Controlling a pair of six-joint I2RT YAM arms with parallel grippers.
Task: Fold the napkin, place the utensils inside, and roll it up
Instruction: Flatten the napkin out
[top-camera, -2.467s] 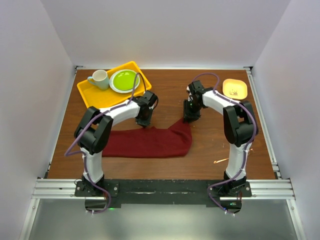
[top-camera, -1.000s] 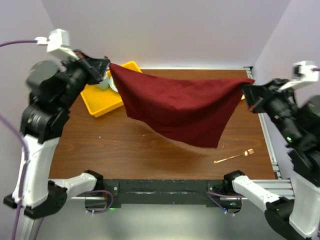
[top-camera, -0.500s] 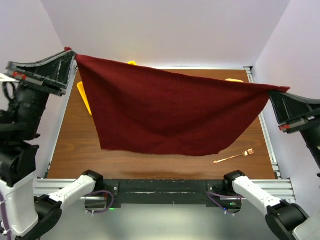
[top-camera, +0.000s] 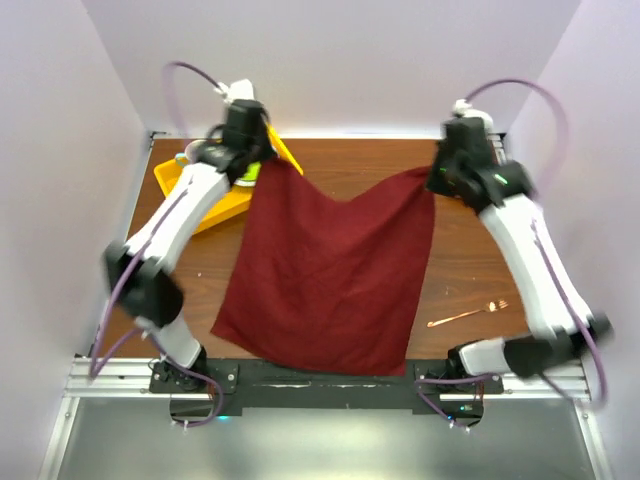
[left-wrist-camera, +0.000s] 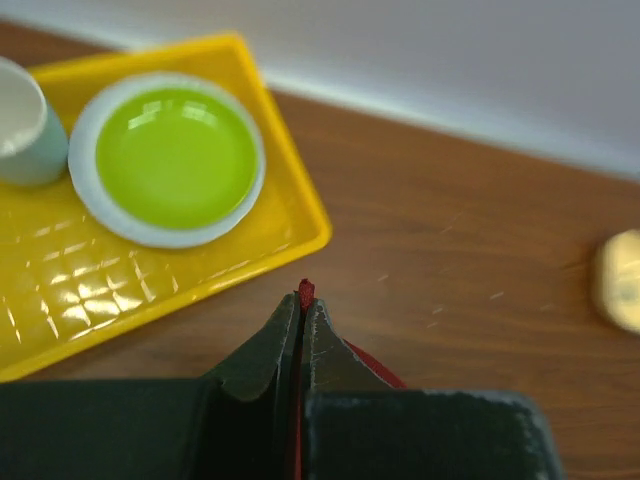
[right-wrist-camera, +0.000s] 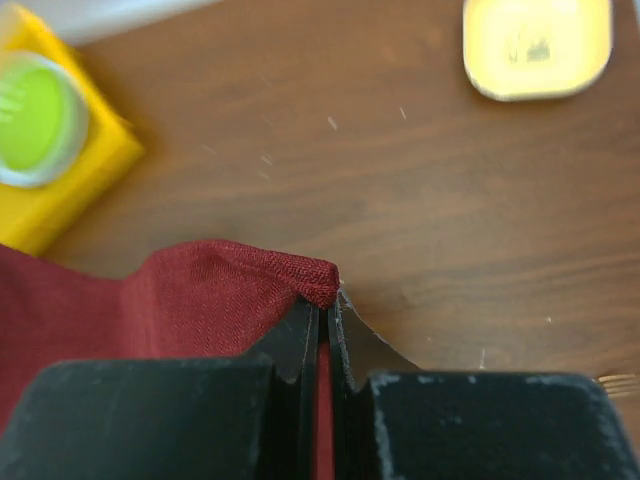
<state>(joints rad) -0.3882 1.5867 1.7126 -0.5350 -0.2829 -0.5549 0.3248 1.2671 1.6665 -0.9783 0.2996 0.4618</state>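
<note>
The left gripper (top-camera: 266, 160) is clamped tight on 1 upper corner of the napkin (top-camera: 330, 270), and the right gripper (top-camera: 437, 182) is pinched shut on the other upper corner. Between the 2 grippers the top edge sags in a shallow V. From there the cloth spreads down and back toward the arm bases. Whether its lower edge rests on the table (top-camera: 470, 250) cannot be told.

In the left wrist view only a small red tip of cloth shows between the closed fingertips. Ahead of that gripper and to its left sits the yellow tray (left-wrist-camera: 290, 225), holding the green plate (left-wrist-camera: 178, 158) and a pale cup (left-wrist-camera: 20, 125).

In the right wrist view a bunched fold of the cloth sits at the fingertips and the rest trails off to that gripper's left. A small yellow dish (right-wrist-camera: 537, 45) lies ahead and to its right.

The fork (top-camera: 468, 313) lies on the table behind the right gripper, near the napkin's right edge but apart from it.
</note>
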